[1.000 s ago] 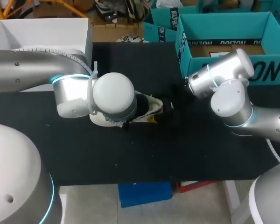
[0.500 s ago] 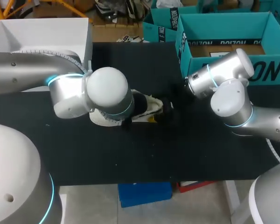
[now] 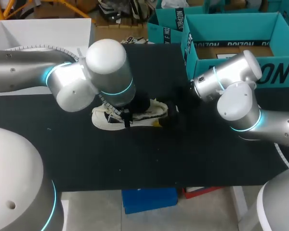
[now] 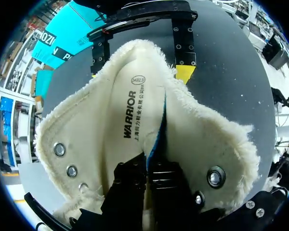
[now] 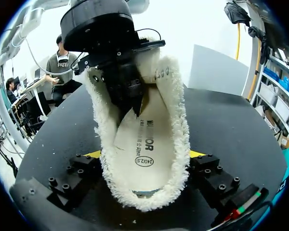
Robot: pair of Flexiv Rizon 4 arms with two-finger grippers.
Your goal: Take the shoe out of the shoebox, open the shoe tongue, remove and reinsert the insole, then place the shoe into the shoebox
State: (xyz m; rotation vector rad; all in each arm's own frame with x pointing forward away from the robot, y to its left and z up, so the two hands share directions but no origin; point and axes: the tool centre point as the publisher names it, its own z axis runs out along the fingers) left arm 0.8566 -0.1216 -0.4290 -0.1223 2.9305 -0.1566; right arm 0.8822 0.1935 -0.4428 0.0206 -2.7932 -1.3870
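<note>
— What changed?
— Our left arm [image 3: 86, 77] swung back, so more of the shoe [image 3: 135, 114] shows.
— And now?
— Our left gripper [image 4: 147, 168] pinches the insole [image 5: 142, 144]. Our right gripper [image 5: 145, 156] squeezes the shoe, mid-table [image 3: 149, 159], far from edges.

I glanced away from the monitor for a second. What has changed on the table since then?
The left arm swung its wrist toward the far edge of the table, uncovering more of the shoe. The shoe itself and the right arm stayed put.
</note>
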